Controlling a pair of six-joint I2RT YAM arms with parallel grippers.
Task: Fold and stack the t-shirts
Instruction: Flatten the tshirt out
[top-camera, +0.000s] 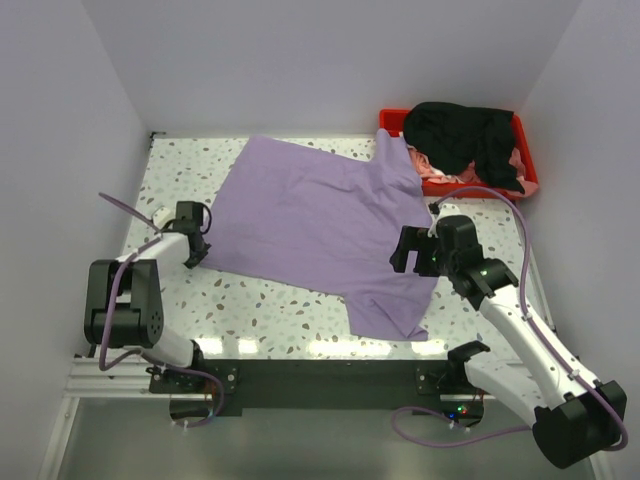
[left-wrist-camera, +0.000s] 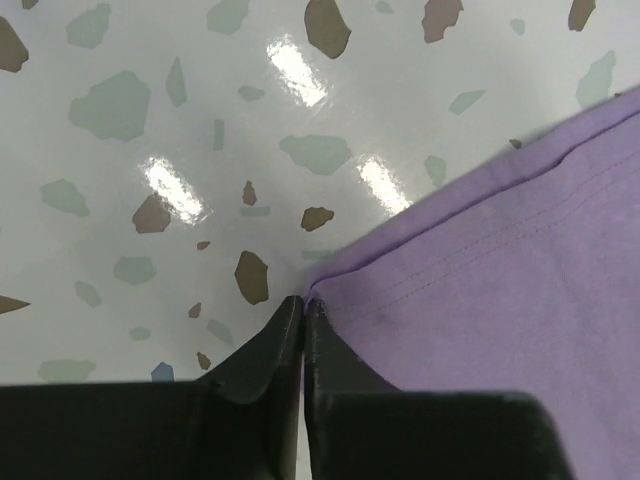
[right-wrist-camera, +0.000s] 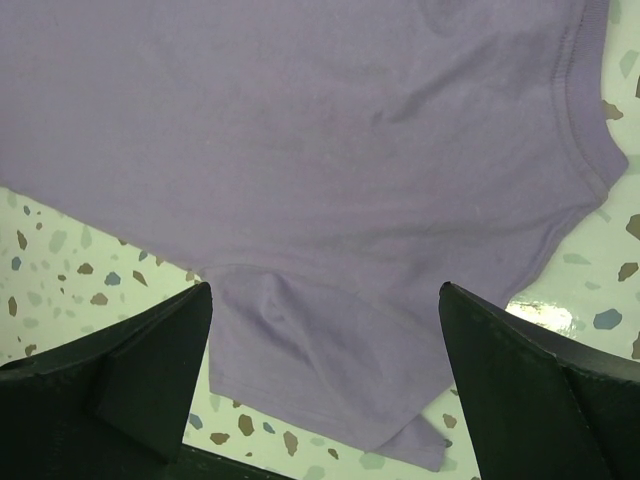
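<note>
1. The speckled counter carried everything. No folded pile was on it, so I judge that the stack was not yet begun.
2. The lavender t-shirt lay spread open and nearly flat across the middle of the counter. One sleeve pointed toward the near edge and the other reached the red tray. No fold was seen in it, so it seemed only laid out and ready for a first fold.
3. The red tray stood at the far right corner of the counter.
4. The black t-shirt lay crumpled in a heap in the tray and hung a little over its rim. It was not spread and not folded.
5. The pink t-shirt was mostly hidden under the black one. Only a small bunched part showed at the near side of the tray.
6. The right tool hung over the right side of the lavender t-shirt, near the sleeve. Its fingers were wide apart and held nothing.
7. The left tool was low at the left corner of the shirt's hem. Its fingers were pressed together, and the cloth's corner ended just at their tips, so it seemed pinched there.
8. All three folds and the stacking were left, in my judgement.
</note>
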